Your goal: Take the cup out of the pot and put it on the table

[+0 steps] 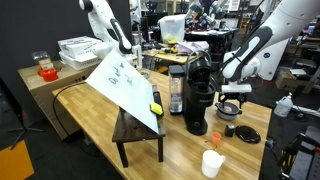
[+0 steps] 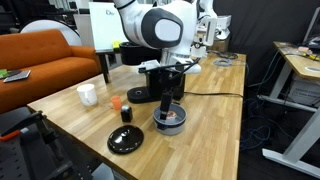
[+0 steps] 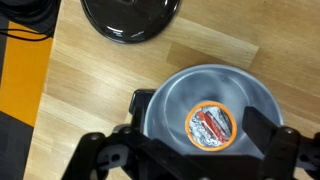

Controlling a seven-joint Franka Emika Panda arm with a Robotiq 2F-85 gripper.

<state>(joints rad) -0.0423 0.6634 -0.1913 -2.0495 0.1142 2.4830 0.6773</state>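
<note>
Orange-rimmed cup (image 3: 211, 127) sits inside grey pot (image 3: 168, 104) on the wooden table (image 3: 90, 88)

Bright, even overhead room light fills both small, soft-detailed exterior views, dimmer toward the dark backdrop behind the large light-brown wooden tabletop (image 2: 215, 120) — in the wrist view the glossy flat black round disc (image 3: 130, 18) carries pale glare, and the near black gripper (image 3: 190, 160) is blurred.
</note>
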